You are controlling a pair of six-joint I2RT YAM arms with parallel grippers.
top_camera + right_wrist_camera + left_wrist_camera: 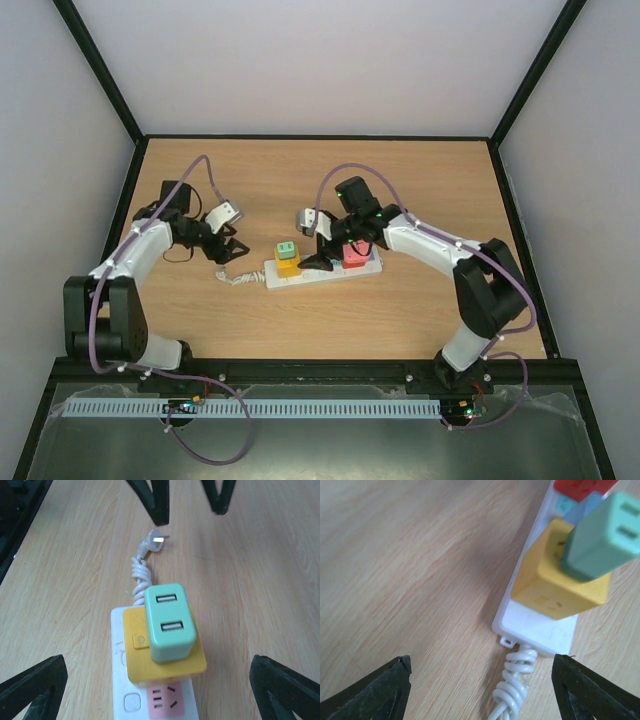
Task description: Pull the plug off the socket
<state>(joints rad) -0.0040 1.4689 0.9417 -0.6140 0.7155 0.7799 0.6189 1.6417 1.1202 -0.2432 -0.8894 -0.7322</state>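
The socket, a long white power strip (322, 272), lies at mid-table. A yellow adapter (287, 264) sits plugged in at its left end with a mint-green USB plug (286, 249) on top. A red plug (355, 256) sits further right. In the right wrist view the green plug (169, 622) tops the yellow adapter (167, 662) above a pink outlet face (165, 700). My right gripper (318, 263) (160, 695) is open over the strip, just right of the adapter, touching nothing. My left gripper (230, 252) (480, 690) is open and empty, low over the strip's coiled cord (517, 685).
The strip's white cord (238, 279) coils off its left end and ends in a loose wall plug (155, 542). The left gripper's black fingers (155, 500) show at the top of the right wrist view. White enclosure walls surround the wooden table (420, 190).
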